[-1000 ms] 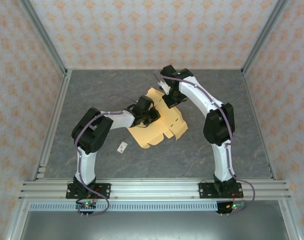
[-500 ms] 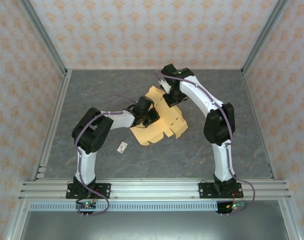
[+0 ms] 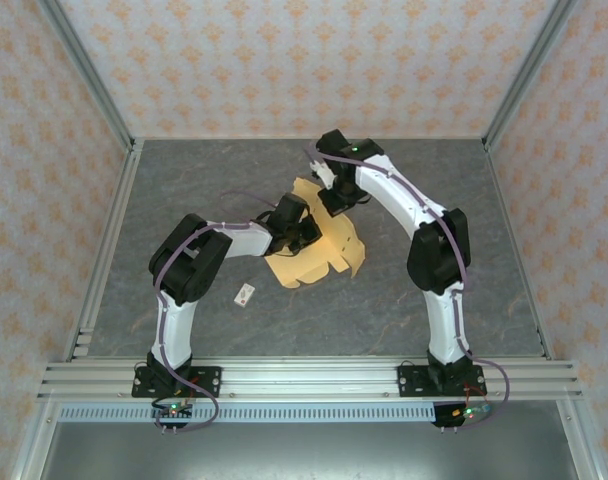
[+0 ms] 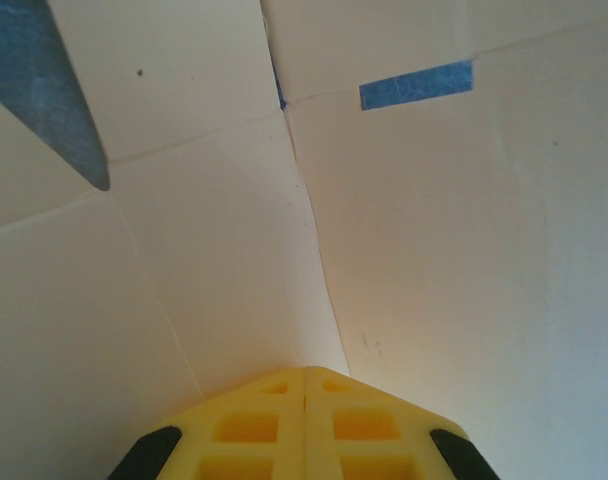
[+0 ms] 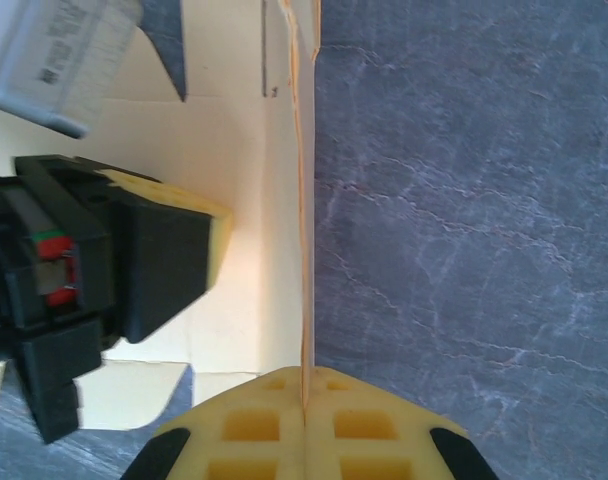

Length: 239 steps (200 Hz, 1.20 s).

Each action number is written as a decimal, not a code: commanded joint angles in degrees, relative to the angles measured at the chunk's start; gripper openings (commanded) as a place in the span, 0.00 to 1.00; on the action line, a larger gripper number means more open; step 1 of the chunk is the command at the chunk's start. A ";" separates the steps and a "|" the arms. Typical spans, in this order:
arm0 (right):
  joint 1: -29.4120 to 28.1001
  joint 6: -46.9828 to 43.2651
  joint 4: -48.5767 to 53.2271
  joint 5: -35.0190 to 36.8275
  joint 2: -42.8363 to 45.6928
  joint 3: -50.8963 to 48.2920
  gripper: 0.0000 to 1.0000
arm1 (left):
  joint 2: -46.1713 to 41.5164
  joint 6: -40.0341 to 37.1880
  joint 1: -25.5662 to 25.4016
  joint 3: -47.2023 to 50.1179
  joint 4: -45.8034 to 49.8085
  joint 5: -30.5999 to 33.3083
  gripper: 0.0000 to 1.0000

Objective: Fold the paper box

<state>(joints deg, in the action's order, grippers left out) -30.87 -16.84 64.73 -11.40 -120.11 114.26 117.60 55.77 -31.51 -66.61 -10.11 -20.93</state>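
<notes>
The paper box (image 3: 329,252) is a light tan die-cut sheet lying mid-table, its far flap lifted. My left gripper (image 3: 302,233) is shut with its tip pressed down on the sheet; in the left wrist view the closed yellow fingertips (image 4: 304,375) rest on the creased cardboard (image 4: 434,250), nothing between them. My right gripper (image 3: 334,196) is shut on the raised far flap. The right wrist view shows the thin cardboard edge (image 5: 305,250) standing upright and running into the gripper (image 5: 305,388), with the left gripper's black body (image 5: 154,265) beside it on the sheet.
A tiny white tag (image 3: 245,294) lies on the grey table left of the sheet. The blue-grey table shows through a slot in the cardboard. Patterned walls and metal posts enclose the table, with an aluminium rail (image 3: 304,378) at the near edge.
The right gripper has moved left with the far flap, raising it more upright, so the sheet looks narrower. The left gripper's jaws have closed fully while it stays pressed on the sheet.
</notes>
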 commanded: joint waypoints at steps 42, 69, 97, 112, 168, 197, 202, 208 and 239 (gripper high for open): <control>-3.06 2.34 -2.66 1.17 0.48 -2.70 0.00 | 3.24 0.57 -0.92 2.35 0.62 0.63 0.06; -2.54 2.26 -1.85 2.57 -0.01 -1.31 0.00 | 2.16 0.24 -0.96 2.43 0.62 0.62 0.06; -2.35 2.26 -1.09 3.66 -1.05 -0.20 0.00 | 0.42 -0.11 -0.86 2.80 0.71 0.71 0.06; -2.43 2.34 -1.14 2.89 -1.26 -0.24 0.00 | -0.32 -0.45 -0.87 2.80 0.77 0.57 0.06; -3.22 3.12 -2.93 1.04 -0.40 -1.88 0.00 | 0.18 -0.80 -0.87 2.58 -0.14 0.11 0.07; -3.51 3.39 -3.46 0.70 -0.29 -2.87 0.00 | 0.00 -1.07 -0.86 3.20 -0.18 0.67 0.07; -3.54 3.26 -3.47 0.92 -0.25 -2.97 0.00 | -0.09 -1.22 -0.84 3.16 -0.09 0.64 0.07; -3.49 3.30 -3.47 1.26 -0.20 -3.06 0.00 | -0.22 -1.34 -0.88 3.08 0.11 0.68 0.07; -3.41 2.95 -3.41 3.03 0.20 -3.18 0.00 | -1.37 -2.03 -0.76 3.06 0.74 1.12 0.08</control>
<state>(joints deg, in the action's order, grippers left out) -33.85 -14.55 62.46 -9.17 -119.33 112.81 117.27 55.40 -31.64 -65.17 -12.91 -20.93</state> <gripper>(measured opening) 0.045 0.074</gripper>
